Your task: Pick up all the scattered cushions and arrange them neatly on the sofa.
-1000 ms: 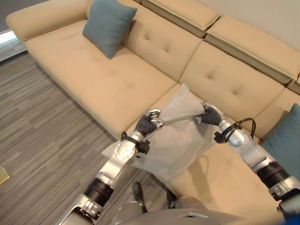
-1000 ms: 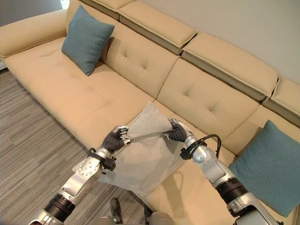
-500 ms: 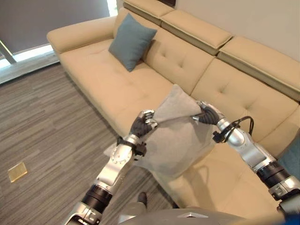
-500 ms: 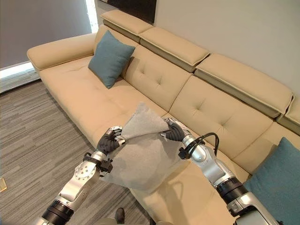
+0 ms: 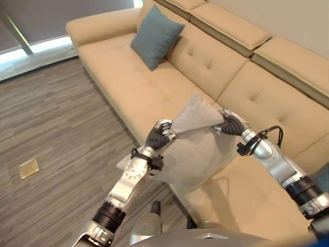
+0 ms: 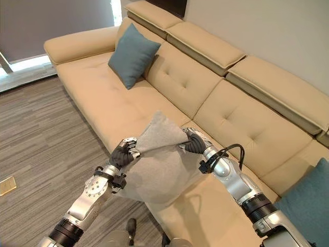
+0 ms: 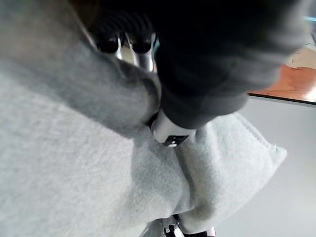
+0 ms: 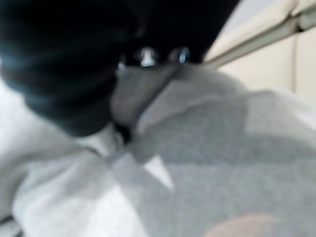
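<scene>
Above the sofa's (image 6: 97, 98) front edge I hold a soft, pale grey cushion (image 6: 157, 172), its top corner peaked and its body hanging slack. My left hand (image 6: 123, 152) and right hand (image 6: 194, 142) each pinch its upper edge. Two teal cushions (image 6: 132, 55) (image 6: 306, 206) rest against the backrest.

Cushions: one grey (image 6: 154, 164), two teal (image 6: 132, 55) (image 6: 310, 206). Sofa (image 6: 241, 118): one. Yellow floor card (image 5: 29, 168): one.

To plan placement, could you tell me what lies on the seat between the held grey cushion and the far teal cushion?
Bare sofa seat between grey cushion and teal cushion, in the right eye view.
</scene>
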You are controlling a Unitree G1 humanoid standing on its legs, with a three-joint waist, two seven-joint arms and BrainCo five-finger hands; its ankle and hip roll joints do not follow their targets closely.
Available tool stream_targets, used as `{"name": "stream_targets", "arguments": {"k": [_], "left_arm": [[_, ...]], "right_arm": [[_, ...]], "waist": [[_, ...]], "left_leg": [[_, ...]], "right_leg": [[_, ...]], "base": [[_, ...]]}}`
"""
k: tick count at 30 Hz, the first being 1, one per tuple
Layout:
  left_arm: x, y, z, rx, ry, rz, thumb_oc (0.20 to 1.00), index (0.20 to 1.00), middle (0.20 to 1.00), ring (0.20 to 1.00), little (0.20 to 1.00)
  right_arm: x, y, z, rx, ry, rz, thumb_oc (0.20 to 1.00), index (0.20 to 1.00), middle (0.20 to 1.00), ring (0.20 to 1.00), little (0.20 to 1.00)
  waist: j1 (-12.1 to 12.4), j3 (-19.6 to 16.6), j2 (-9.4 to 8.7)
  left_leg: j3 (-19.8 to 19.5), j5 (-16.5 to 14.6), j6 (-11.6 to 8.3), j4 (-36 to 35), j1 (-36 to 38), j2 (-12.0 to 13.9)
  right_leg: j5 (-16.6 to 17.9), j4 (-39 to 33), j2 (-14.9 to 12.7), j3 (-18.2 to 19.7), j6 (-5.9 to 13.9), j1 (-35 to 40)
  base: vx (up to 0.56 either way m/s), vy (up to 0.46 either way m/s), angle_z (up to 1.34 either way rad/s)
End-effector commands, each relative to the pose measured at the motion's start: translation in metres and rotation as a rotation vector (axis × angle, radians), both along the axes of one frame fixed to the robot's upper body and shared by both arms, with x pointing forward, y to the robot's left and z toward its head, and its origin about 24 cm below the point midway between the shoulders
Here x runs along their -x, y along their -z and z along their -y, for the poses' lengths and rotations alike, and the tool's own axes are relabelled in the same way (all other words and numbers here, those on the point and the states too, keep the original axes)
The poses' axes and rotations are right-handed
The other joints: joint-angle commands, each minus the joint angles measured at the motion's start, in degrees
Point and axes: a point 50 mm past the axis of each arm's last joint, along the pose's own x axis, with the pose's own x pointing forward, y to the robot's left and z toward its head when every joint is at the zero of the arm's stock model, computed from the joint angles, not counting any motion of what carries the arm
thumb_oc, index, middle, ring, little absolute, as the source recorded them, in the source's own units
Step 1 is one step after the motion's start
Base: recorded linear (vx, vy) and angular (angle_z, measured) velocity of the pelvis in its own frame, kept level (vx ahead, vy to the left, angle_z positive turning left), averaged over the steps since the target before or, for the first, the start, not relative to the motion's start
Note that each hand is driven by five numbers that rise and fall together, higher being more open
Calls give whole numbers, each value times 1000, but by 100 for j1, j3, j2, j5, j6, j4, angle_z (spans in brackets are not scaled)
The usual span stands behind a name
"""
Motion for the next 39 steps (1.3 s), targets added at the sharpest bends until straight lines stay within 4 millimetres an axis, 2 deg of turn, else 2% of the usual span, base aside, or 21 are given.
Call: {"name": "stream_targets", "arguments": {"k": [1, 4, 5, 6, 7, 8, 9, 12, 14, 15, 16, 17, 21, 23, 24, 26, 27, 30, 32, 34, 39], "left_arm": [[-5, -31, -3, 68, -15, 164, 200, 200, 200, 200, 200], [-7, -33, -6, 54, -23, 170, 200, 200, 200, 200, 200], [-8, -35, -11, 44, -30, 181, 200, 200, 200, 200, 200], [-7, -35, -13, 39, -35, 183, 200, 200, 200, 200, 200], [-7, -36, -15, 35, -38, 185, 200, 200, 200, 200, 200], [-8, -36, -15, 34, -39, 185, 200, 200, 200, 200, 200], [-7, -36, -16, 37, -38, 184, 200, 200, 200, 200, 200], [-6, -35, -15, 49, -43, 182, 200, 200, 200, 200, 200], [-7, -35, -14, 49, -32, 182, 200, 200, 200, 200, 200], [-7, -34, -11, 53, -20, 177, 200, 200, 200, 200, 200], [-7, -34, -11, 53, -20, 177, 200, 200, 200, 200, 200], [-7, -32, -9, 70, -21, 168, 200, 200, 200, 200, 200], [-5, -29, -3, 78, 4, 153, 200, 200, 200, 200, 200], [-5, -29, -2, 89, -2, 150, 200, 200, 200, 200, 200], [-5, -30, -1, 94, -4, 152, 200, 200, 200, 200, 200], [-4, -30, -1, 98, 0, 149, 200, 200, 200, 200, 200], [-4, -29, 0, 98, -3, 146, 200, 200, 200, 200, 200], [-6, -32, 0, 89, -13, 158, 200, 200, 200, 200, 200], [-7, -36, 1, 99, -11, 171, 200, 200, 200, 200, 200], [-7, -36, 4, 105, 4, 169, 200, 200, 200, 200, 200], [-6, -35, 4, 97, 9, 164, 200, 200, 200, 200, 200]], "right_arm": [[-11, -38, 26, -2, 117, 180, 200, 200, 200, 200, 200], [-13, -37, 16, -21, 99, 189, 200, 200, 200, 200, 200], [-16, -38, 9, -24, 88, 196, 200, 200, 200, 200, 200], [-18, -39, 4, -27, 75, 200, 200, 200, 200, 200, 200], [-19, -40, 0, -35, 67, 204, 200, 200, 200, 200, 200], [-19, -40, 0, -35, 66, 205, 200, 200, 200, 200, 200], [-20, -41, -4, -44, 54, 204, 200, 200, 200, 200, 200], [-20, -39, -4, -43, 48, 195, 200, 200, 200, 200, 200], [-21, -41, -2, -51, 57, 202, 200, 200, 200, 200, 200], [-20, -39, 1, -49, 66, 200, 200, 200, 200, 200, 200], [-20, -39, 1, -49, 66, 200, 200, 200, 200, 200, 200], [-18, -37, 5, -50, 76, 193, 200, 200, 200, 200, 200], [-13, -35, 17, -66, 113, 187, 200, 200, 200, 200, 200], [-13, -37, 17, -67, 109, 187, 200, 200, 200, 200, 200], [-13, -38, 18, -64, 105, 190, 200, 200, 200, 200, 200], [-13, -39, 18, -63, 105, 191, 200, 200, 200, 200, 200], [-13, -38, 18, -55, 104, 187, 200, 200, 200, 200, 200], [-14, -38, 19, -52, 110, 189, 200, 200, 200, 200, 200], [-16, -41, 19, -57, 112, 199, 200, 200, 200, 200, 200], [-15, -42, 23, -49, 119, 198, 200, 200, 200, 200, 200], [-15, -43, 18, -61, 107, 203, 200, 200, 200, 200, 200]], "waist": [[105, -580, -114], [147, -531, -134], [251, -444, -132], [337, -393, -119], [401, -367, -92], [401, -363, -96], [446, -347, -90], [356, -306, -118], [422, -317, -124], [368, -324, -144], [366, -329, -145], [304, -383, -184], [237, -440, -243], [262, -374, -247], [296, -350, -239], [302, -348, -231], [317, -350, -224], [398, -348, -176], [418, -332, -147], [356, -449, -35], [368, -489, -24]], "left_leg": [[-151, -311, -446, 25, -68, 402], [22, -501, -262, 73, 22, 267], [174, -563, -168, 140, 52, 231], [282, -609, -122, 147, 93, 241], [372, -638, -89, 134, 137, 252], [376, -640, -88, 133, 140, 249], [476, -656, -53, 107, 209, 201], [524, -661, -12, -17, 385, 8], [599, -694, -29, 9, 379, -25], [552, -722, -51, 55, 376, -27], [551, -719, -51, 54, 371, -27], [557, -751, -88, 81, 412, -47], [659, -833, -307, 630, 246, 101], [499, -815, -440, 1261, -74, 152], [351, -808, -456, 1298, -158, 139], [259, -847, -439, 1262, -222, 156], [112, -690, -440, 982, -314, 296], [-304, -300, -516, 418, -378, 404], [-547, -173, -582, 276, -403, 433], [-544, -201, -563, -67, -112, 505], [-504, -323, -487, 21, 9, 379]], "right_leg": [[-136, 8, -232, 177, 539, 5], [-82, 295, -404, 333, 715, -176], [81, 590, -537, 239, 867, -412], [124, 798, -622, 75, 883, -556], [151, 958, -714, -203, 875, -649], [141, 978, -718, -198, 876, -657], [68, 1147, -679, -600, 814, -703], [-18, 1171, -184, -689, 717, -946], [-142, 833, -294, -1184, 578, -781], [-186, 697, -154, -1054, 485, -689], [-182, 692, -154, -1056, 485, -691], [-111, 441, 1, -710, 461, -595], [-49, -14, -6, -825, 358, -237], [-48, -85, -20, -805, 290, -139], [-65, -94, -12, -756, 275, -123], [-92, -118, -9, -732, 271, -94], [-136, -99, 4, -663, 272, -59], [-240, -35, 78, -526, 263, -3], [-321, 60, 83, -434, 253, 17], [-359, 89, 48, -415, 294, 69], [-310, 118, -82, -296, 358, 93]], "base": [[117, 307, -34], [37, 231, -24], [-21, 205, -78], [-37, 192, -91], [-26, 93, -101], [6, 127, -101], [39, 124, -82], [37, 113, -31], [20, -15, -20], [40, -54, -18], [90, -83, -1], [86, -78, 20], [72, -102, 16], [6, -33, 19], [11, 18, 11], [34, 34, -1], [65, 57, -15], [82, 81, -15], [69, 104, -13], [109, 175, -23], [83, 146, -15]]}}
